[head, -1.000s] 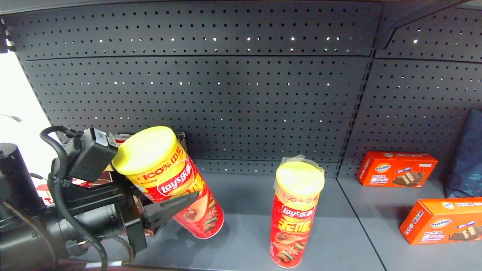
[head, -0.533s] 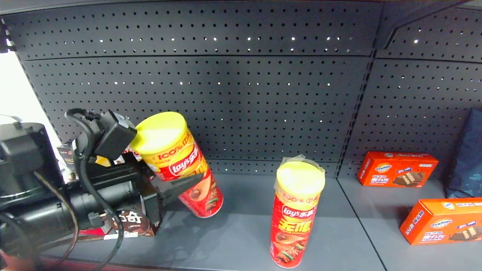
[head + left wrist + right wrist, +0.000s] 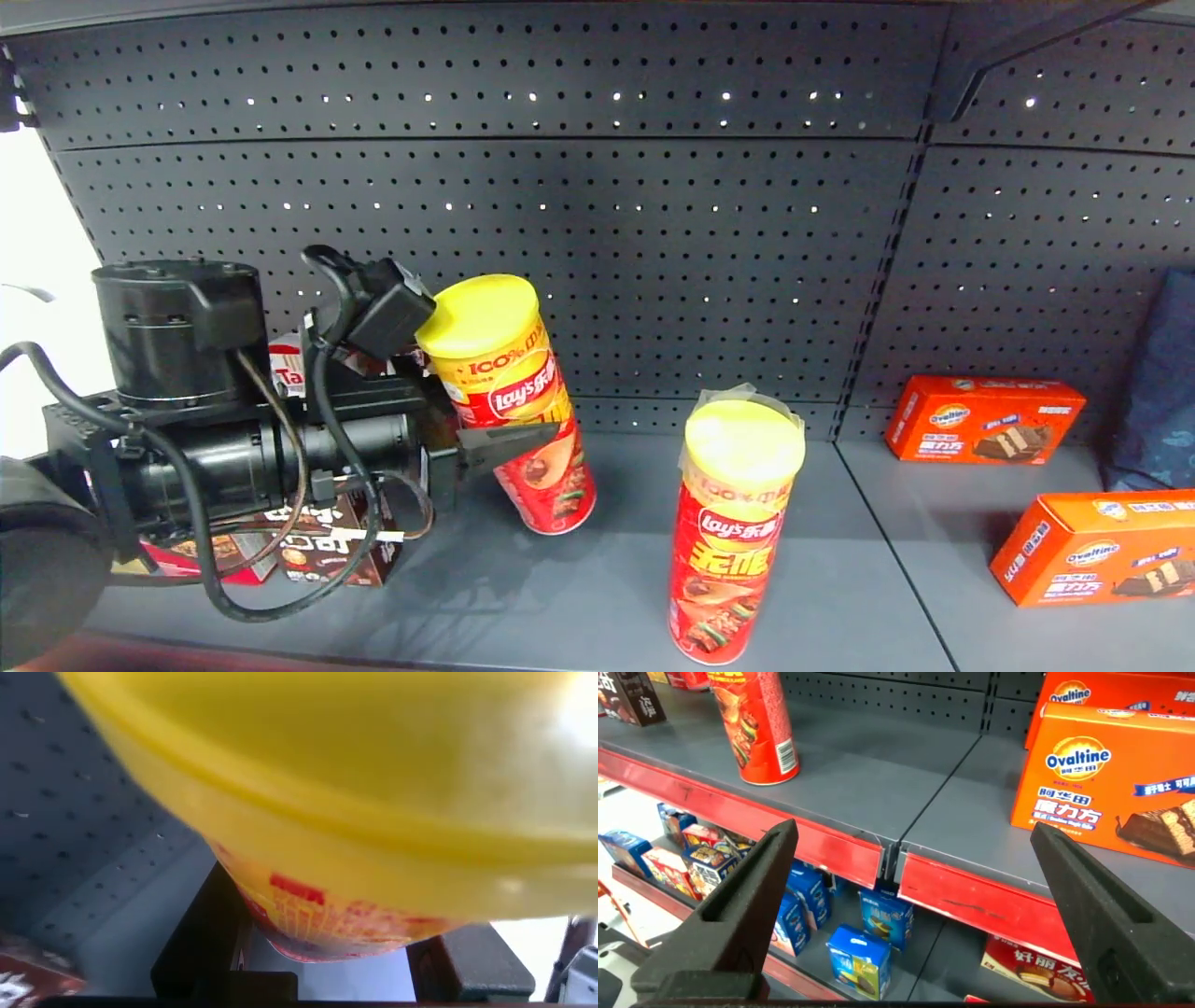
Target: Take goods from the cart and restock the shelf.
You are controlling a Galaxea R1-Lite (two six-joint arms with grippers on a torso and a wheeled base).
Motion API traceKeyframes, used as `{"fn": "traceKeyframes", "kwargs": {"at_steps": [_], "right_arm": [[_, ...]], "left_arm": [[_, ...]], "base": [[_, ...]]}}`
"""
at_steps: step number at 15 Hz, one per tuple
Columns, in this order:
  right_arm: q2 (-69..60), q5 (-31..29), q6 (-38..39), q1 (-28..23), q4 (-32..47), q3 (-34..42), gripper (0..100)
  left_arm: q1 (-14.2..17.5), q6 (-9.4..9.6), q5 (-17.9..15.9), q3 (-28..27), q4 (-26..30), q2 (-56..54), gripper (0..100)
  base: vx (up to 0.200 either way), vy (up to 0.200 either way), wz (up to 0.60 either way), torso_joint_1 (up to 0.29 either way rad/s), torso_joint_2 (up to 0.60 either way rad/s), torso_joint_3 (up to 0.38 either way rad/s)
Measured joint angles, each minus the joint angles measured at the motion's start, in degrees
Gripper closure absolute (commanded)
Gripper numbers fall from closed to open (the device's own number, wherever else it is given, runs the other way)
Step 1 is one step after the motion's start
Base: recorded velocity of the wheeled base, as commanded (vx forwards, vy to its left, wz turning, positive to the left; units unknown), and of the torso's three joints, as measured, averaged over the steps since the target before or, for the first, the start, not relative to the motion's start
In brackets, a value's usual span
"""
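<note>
Black left gripper (image 3: 521, 435): pinching held can (image 3: 504, 387) mid-body.
Held can: swung rightward, nearly upright, base low over shelf (image 3: 597, 597); set-down close.
Standing can (image 3: 733, 532): upright, near, apart.
Right gripper (image 3: 915, 919): spread wide, before shelf front.

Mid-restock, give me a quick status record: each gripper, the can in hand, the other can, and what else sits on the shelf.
left gripper: shut on held chip can, fingers around its middle
held chip can: tilted, lid toward the arm, base down at the shelf; contact cannot be told
standing chip can: upright on the shelf, apart from the held one, nearer the front edge
right gripper: open, empty, in front of the shelf's front edge
orange boxes: two, on the right shelf section
</note>
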Motion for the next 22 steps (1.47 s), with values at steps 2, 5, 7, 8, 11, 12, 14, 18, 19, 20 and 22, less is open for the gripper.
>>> {"fn": "traceKeyframes", "kwargs": {"at_steps": [2, 5, 7, 8, 11, 12, 14, 18, 19, 20, 22], "right_arm": [[0.0, 0.0, 0.0, 0.0, 0.0, 0.0, 0], [0.0, 0.0, 0.0, 0.0, 0.0, 0.0, 0], [0.0, 0.0, 0.0, 0.0, 0.0, 0.0, 0], [0.0, 0.0, 0.0, 0.0, 0.0, 0.0, 0], [0.0, 0.0, 0.0, 0.0, 0.0, 0.0, 0], [0.0, 0.0, 0.0, 0.0, 0.0, 0.0, 0], [0.0, 0.0, 0.0, 0.0, 0.0, 0.0, 0], [0.0, 0.0, 0.0, 0.0, 0.0, 0.0, 0], [0.0, 0.0, 0.0, 0.0, 0.0, 0.0, 0], [0.0, 0.0, 0.0, 0.0, 0.0, 0.0, 0], [0.0, 0.0, 0.0, 0.0, 0.0, 0.0, 0]], "left_arm": [[0.0, 0.2, -0.3, -0.9, 0.0, 2.4, 100], [-0.1, 2.19, -0.7, -3.8, 0.4, 6.7, 100], [-0.2, 2.55, -0.8, -7.8, 3.2, 9.7, 100], [-0.4, 2.58, -0.9, -10.2, 5.2, 11.0, 100], [-0.9, 2.69, -1.2, -18.0, 11.1, 14.4, 100], [-1.0, 2.69, -2.0, -20.7, 12.0, 15.7, 100], [-1.1, 2.68, -4.7, -24.1, 12.4, 18.0, 100], [-1.2, 2.61, -12.0, -26.3, 12.5, 21.0, 100], [-1.2, 2.61, -12.5, -27.3, 12.4, 21.7, 100], [-1.2, 2.63, -12.6, -27.9, 12.4, 22.3, 100], [-1.2, 3.97, -12.7, -29.7, 12.4, 24.0, 100]], "base": [[0.0, 0.0, 0.0, 0.0, 0.0, 0.0], [0.0, 0.0, 0.0, 0.0, 0.0, 0.0], [0.0, 0.0, 0.0, 0.0, 0.0, 0.0], [0.0, 0.0, 0.0, 0.0, 0.0, 0.0], [0.0, 0.0, 0.0, 0.0, 0.0, 0.0], [0.0, 0.0, 0.0, 0.0, 0.0, 0.0], [0.0, 0.0, 0.0, 0.0, 0.0, 0.0], [0.0, 0.0, 0.0, 0.0, 0.0, 0.0], [0.0, 0.0, 0.0, 0.0, 0.0, 0.0], [0.0, 0.0, 0.0, 0.0, 0.0, 0.0], [0.0, 0.0, 0.0, 0.0, 0.0, 0.0]]}}
